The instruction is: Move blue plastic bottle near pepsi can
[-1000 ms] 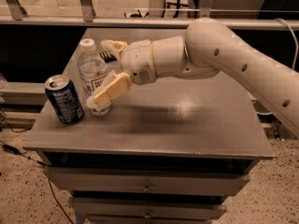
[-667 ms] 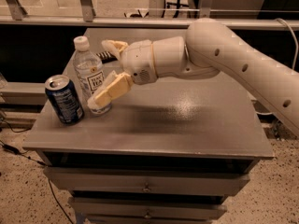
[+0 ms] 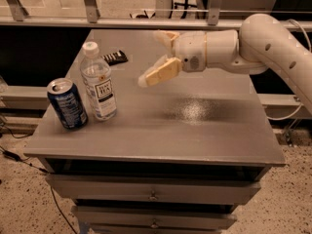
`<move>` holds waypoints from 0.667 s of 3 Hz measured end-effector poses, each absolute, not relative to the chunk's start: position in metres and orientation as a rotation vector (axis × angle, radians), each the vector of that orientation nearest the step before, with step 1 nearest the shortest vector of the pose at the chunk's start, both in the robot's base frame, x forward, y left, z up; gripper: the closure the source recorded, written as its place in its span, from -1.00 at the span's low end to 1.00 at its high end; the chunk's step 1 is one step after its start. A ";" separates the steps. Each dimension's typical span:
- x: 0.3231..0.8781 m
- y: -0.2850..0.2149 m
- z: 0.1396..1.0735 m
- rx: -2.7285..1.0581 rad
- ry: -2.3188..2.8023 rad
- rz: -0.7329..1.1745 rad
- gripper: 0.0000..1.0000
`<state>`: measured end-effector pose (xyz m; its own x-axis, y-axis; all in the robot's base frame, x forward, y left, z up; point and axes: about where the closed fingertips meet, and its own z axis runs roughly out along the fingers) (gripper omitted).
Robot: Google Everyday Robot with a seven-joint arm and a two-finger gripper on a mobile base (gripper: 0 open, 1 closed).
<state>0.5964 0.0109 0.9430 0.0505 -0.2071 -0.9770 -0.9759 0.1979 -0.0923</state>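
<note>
Starting at the left front of the desk: seeing the can standing upright near the edge, dark blue with small white print, its silver top facing up. Moving right, finding the bottle standing upright just beside the can, clear plastic, white cap on, white label with dark print turned forward, rising well above the can's top. Going further back and slightly right, spotting a flat dark bar lying on the desk behind the bottle, apart from it. Continuing right, meeting the pincer hovering above the middle of the desk, well apart from the bottle, gaping wide and gripping nothing, one pale finger slanting down toward the left and the other reaching up behind it. Following on, tracing the thick white arm stretching away to the right edge and curving down out of view. Dropping below the desk top, noticing drawers with small knobs running along the front.
</note>
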 end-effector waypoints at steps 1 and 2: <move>0.639 -0.063 0.972 -1.103 1.408 0.799 -1.00; 0.646 -0.075 0.992 -1.083 1.382 0.762 -1.00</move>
